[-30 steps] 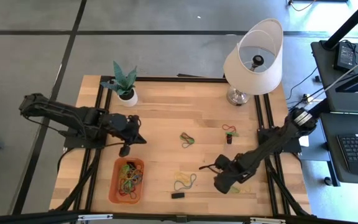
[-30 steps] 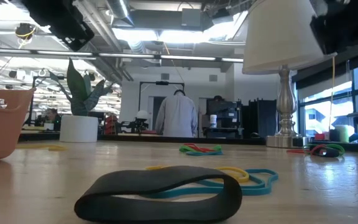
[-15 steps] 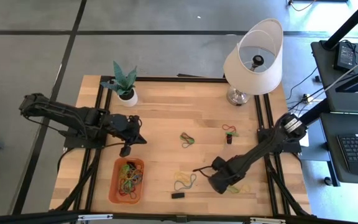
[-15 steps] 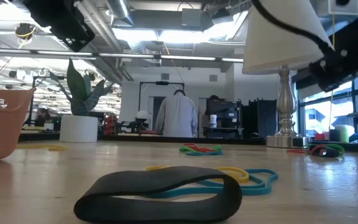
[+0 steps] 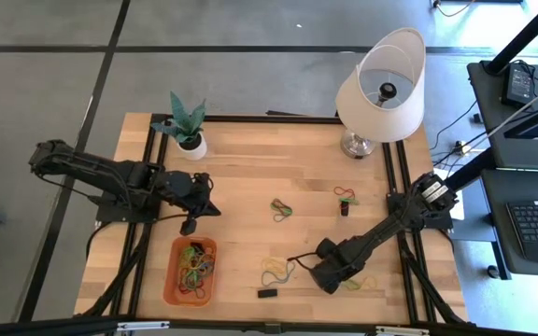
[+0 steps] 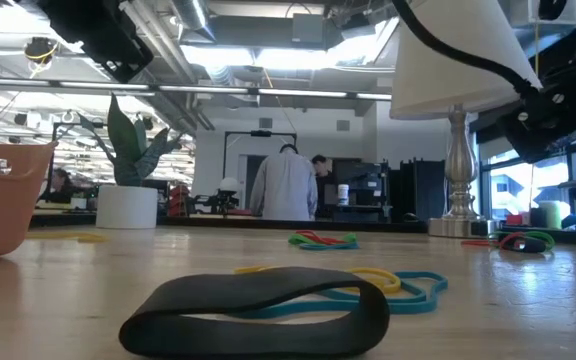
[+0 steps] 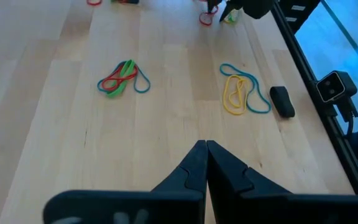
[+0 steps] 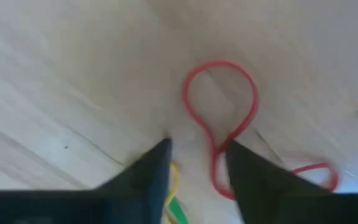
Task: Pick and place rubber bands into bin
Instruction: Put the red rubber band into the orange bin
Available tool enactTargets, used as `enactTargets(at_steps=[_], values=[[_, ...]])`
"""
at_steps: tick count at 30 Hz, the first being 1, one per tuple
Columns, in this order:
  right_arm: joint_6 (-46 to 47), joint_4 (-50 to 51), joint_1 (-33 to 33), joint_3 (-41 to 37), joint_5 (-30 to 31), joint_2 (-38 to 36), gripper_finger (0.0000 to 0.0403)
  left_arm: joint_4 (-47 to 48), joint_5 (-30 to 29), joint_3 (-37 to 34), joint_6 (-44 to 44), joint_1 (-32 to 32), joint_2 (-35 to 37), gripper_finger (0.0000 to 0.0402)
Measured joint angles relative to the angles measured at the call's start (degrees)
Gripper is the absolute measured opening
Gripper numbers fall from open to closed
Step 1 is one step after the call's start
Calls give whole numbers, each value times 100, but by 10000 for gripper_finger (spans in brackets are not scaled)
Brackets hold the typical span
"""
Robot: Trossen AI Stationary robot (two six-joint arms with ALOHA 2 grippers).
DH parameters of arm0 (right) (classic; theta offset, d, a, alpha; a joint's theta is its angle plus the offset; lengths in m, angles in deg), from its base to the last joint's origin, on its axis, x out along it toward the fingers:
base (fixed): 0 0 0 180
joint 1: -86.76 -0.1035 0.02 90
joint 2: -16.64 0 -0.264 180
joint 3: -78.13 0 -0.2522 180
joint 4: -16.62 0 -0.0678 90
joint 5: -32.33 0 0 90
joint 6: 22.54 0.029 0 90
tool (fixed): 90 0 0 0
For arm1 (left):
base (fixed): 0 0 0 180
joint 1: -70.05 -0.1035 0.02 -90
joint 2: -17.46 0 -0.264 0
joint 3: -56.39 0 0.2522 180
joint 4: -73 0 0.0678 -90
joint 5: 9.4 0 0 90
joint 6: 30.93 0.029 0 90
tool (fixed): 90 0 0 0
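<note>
The orange bin (image 5: 191, 272) stands at the table's near left and holds several rubber bands (image 5: 195, 265). Loose bands lie on the wood: a green-red one (image 5: 281, 209), a red-green one (image 5: 346, 195), a yellow-blue one (image 5: 276, 273) and a yellow-green one (image 5: 363, 283). My right gripper (image 5: 318, 273) is open, low over the near right of the table. In the right wrist view (image 8: 194, 152) its fingers stand over a twisted red band (image 8: 219, 112). My left gripper (image 5: 194, 202) is shut and empty, above the table just beyond the bin; it also shows in the left wrist view (image 7: 205, 149). My right gripper points down at the table. The red band's strand (image 8: 217, 163) runs between its two fingers, close to one of them (image 8: 247, 171). The band lies flat on the wood. I cannot tell whether the fingers touch it.
A wide black rubber band lies near the front edge, beside the yellow-blue band. A white pot with a green plant (image 5: 188, 126) stands at the far left, and a lamp (image 5: 379, 89) at the far right. A person (image 6: 285, 185) stands in the room beyond.
My right gripper has moved toward the table's left edge, closer to the yellow-blue band, and its arm has come lower in the low view. The bands and the bin lie as before.
</note>
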Motion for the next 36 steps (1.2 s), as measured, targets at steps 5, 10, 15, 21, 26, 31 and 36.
enactTargets(at_steps=[5, 10, 15, 21, 26, 31, 36], values=[[0, 9, 15, 1, 11, 2, 21, -97, -67, 0, 1, 0, 0, 4], [20, 932, 4, 547, 391, 16, 10, -265, -66, 0, -124, 0, 0, 5], [56, 1825, 1, 1414, 1928, -507, 6, -708, -303, 0, -141, 2, -2, 32], [-236, 1645, 174, 2005, 4000, -1117, 3, -1210, -679, 2, -143, 0, -1, 116], [-1779, 279, 504, 2179, 4691, -1348, 3, -1908, -800, 4, -141, 2, -2, 189], [-3634, -1595, 991, 2179, 4647, -1360, 3, -2597, -829, 4, 97, 2, -2, 236], [-5004, -3198, 1444, 2179, 4053, -1368, 4, -2972, -792, 4, 135, 2, -2, 250]])
